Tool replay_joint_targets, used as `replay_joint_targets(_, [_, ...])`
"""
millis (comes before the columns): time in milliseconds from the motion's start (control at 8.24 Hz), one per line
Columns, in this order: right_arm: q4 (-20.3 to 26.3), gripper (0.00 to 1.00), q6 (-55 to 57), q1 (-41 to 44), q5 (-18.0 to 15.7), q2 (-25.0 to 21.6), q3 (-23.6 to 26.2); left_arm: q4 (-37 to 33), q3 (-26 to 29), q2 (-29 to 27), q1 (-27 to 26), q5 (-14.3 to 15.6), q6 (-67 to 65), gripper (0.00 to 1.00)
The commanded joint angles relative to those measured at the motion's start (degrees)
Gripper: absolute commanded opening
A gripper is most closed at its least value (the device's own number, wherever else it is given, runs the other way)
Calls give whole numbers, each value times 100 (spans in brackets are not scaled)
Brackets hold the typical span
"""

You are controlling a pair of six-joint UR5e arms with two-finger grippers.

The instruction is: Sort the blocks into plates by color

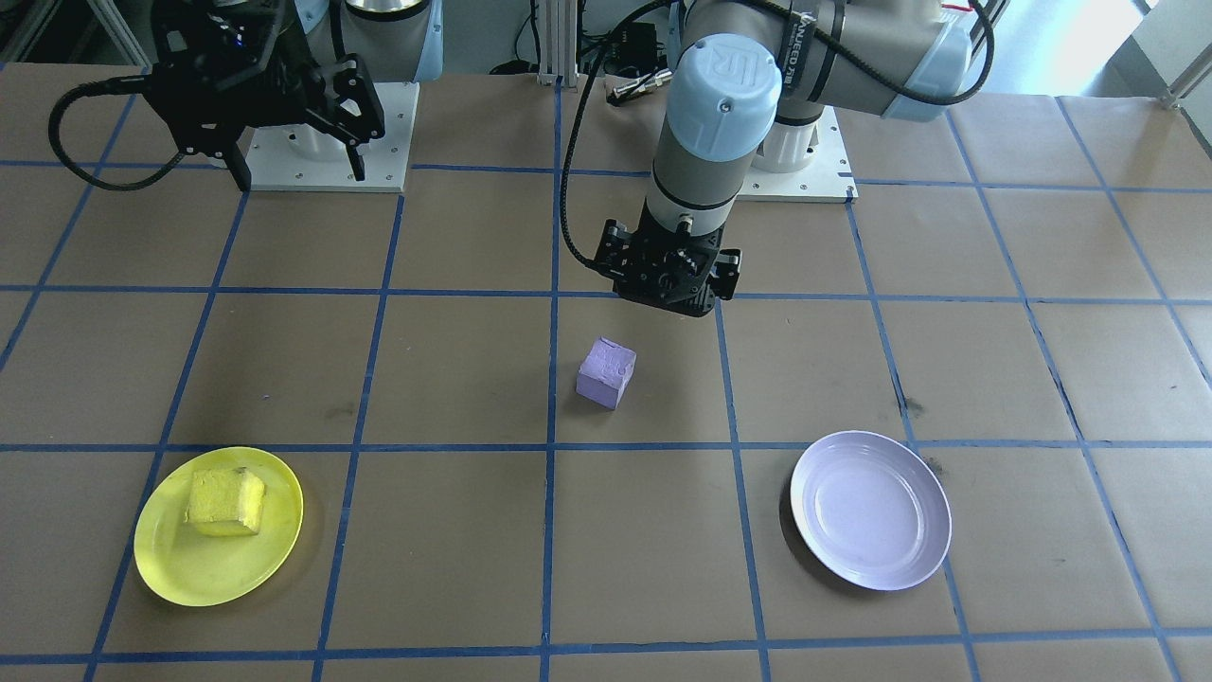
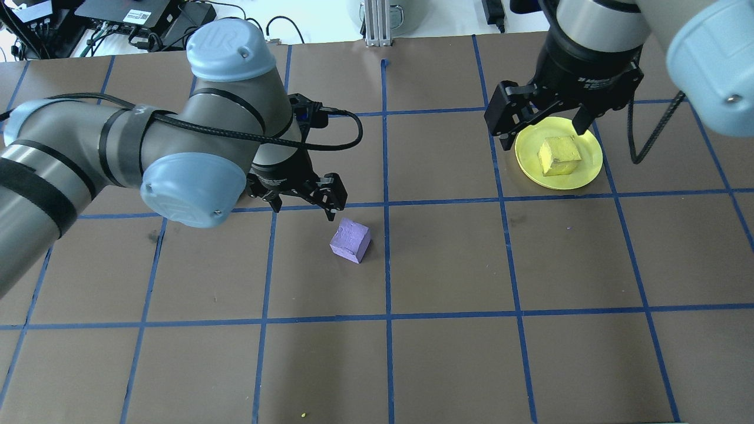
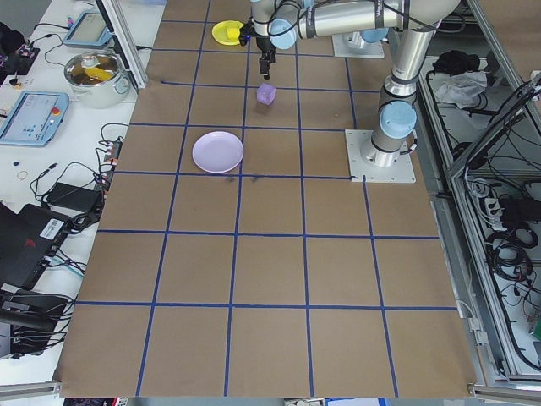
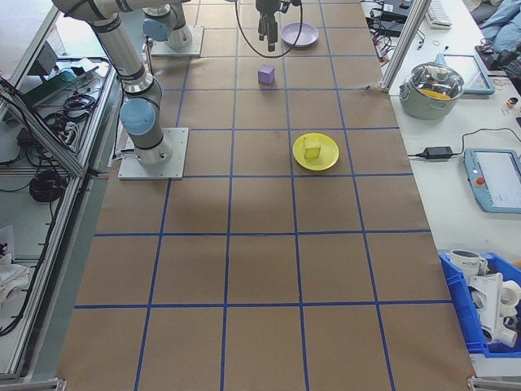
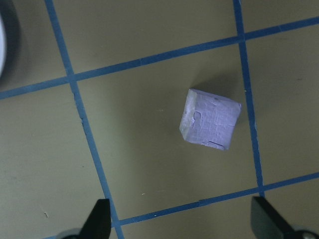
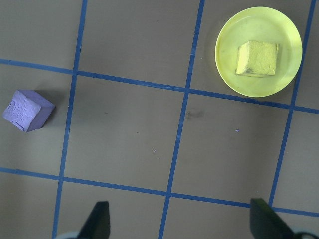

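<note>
Just beside the purple block [image 2: 350,240], on its robot-ward side, the left gripper [image 2: 303,200] hangs above the table with fingers spread and empty. That block sits skewed to the blue tape grid, so a straight descent could catch its corners and spin it away. 1 yellow block [image 2: 558,156] already lies in the yellow plate [image 2: 589,171]; the right gripper [image 2: 542,118] hovers near it, fingers apart. Beyond the purple block lies the lavender plate [image 1: 871,511], hidden overhead, probably behind the left arm.
</note>
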Motion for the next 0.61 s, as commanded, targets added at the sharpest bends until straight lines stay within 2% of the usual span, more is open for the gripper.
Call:
replay_joint_targets(0, [-31,100,-127,-248,52,-27,78,787,-46,-794,-421,-72,-29,100])
replay_joint_targets(121, [-101,100,-128,-257,8,17,166,1114,-37,-1041,-449,-63,-20,100])
replay_joint_targets(486, [-102,100,-145,-257,43,-87,167,1126,-55,-1166,-449,-2,76,100])
